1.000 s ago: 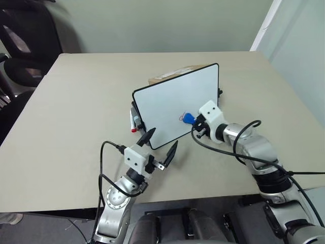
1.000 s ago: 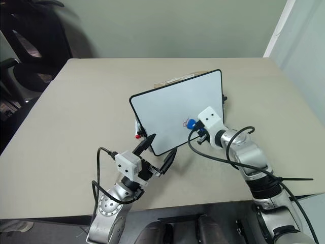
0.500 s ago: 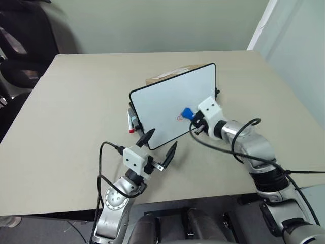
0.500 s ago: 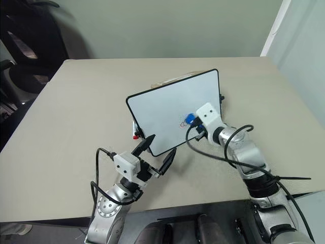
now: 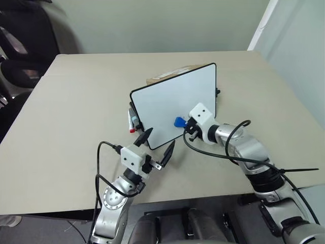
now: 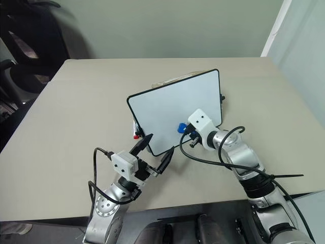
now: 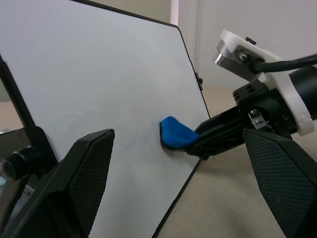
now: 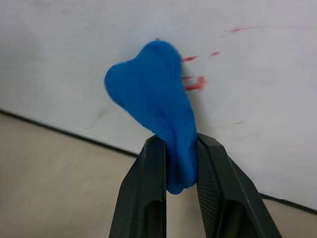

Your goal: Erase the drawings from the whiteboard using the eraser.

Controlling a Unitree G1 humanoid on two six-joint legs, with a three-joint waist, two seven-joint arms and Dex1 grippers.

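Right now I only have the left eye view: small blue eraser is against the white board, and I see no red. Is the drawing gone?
Observer: No. The right wrist view shows faint red marker traces beside the blue eraser on the black-framed whiteboard.
Operator: Is the eraser secure?
Observer: Yes, the right gripper pinches its lower end between both fingers.
Operator: What is the left gripper doing?
Observer: The left gripper is open with nothing in it, facing the board's face, off the surface.
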